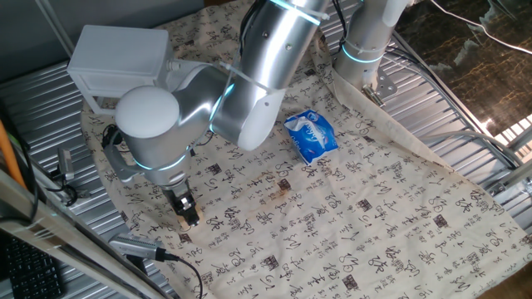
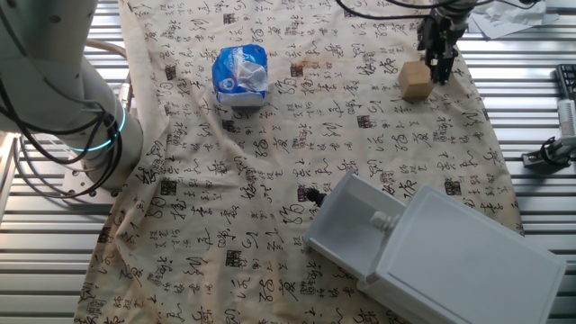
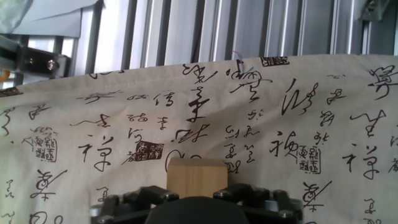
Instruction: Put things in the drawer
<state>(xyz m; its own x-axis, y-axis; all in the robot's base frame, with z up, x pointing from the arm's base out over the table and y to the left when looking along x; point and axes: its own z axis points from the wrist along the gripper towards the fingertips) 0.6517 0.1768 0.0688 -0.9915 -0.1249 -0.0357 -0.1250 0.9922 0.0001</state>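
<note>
Desk (image 2: 504,81): slatted metal under a calligraphy-print cloth (image 2: 270,180).
Drawer (image 2: 355,229): pulled open, well apart from me.
Block (image 2: 415,81): on the cloth near its edge, beside my fingers (image 2: 440,63); likely light, rigid wood; grip opposite flat sides.
Fingers: whether spread or pinching, I cannot tell.

Robot lab: ribbed metal bench (image 1: 432,91), cabling.

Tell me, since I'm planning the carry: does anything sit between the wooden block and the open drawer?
Nothing visible does. The block lies at the gripper, and only bare cloth separates it from the drawer. The blue packet lies off to the side.
</note>
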